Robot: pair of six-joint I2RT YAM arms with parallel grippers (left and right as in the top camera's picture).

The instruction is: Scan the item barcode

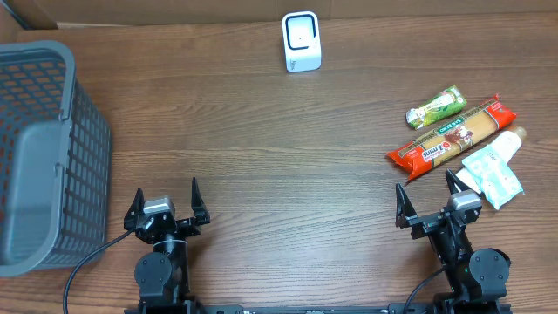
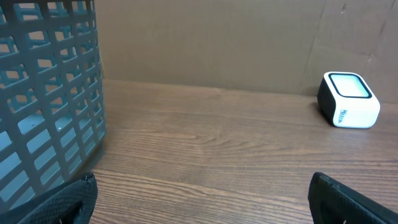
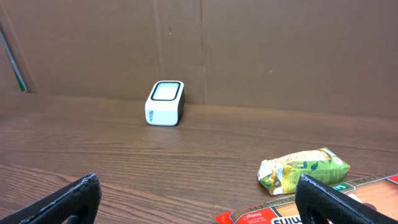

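Currently left gripper [image 1: 166,187] and right gripper [image 1: 425,181] sit raised at the near edge, both aimed at the far side, jaws spread wide, nothing between them. Wooden table [image 1: 261,148] with cardboard wall [image 3: 249,50] along the back. Grey mesh basket [image 1: 52,139] fills the left edge, just left of left gripper. Items bunched at the right edge ahead of right gripper: red pasta packet [image 1: 453,138] lying diagonal, white pouch [image 1: 494,170] just beside its near side, green snack packet [image 1: 436,107] just beyond. White scanner [image 1: 302,41] far centre by the wall, well apart from the items. Bare wood runs from grippers to scanner.
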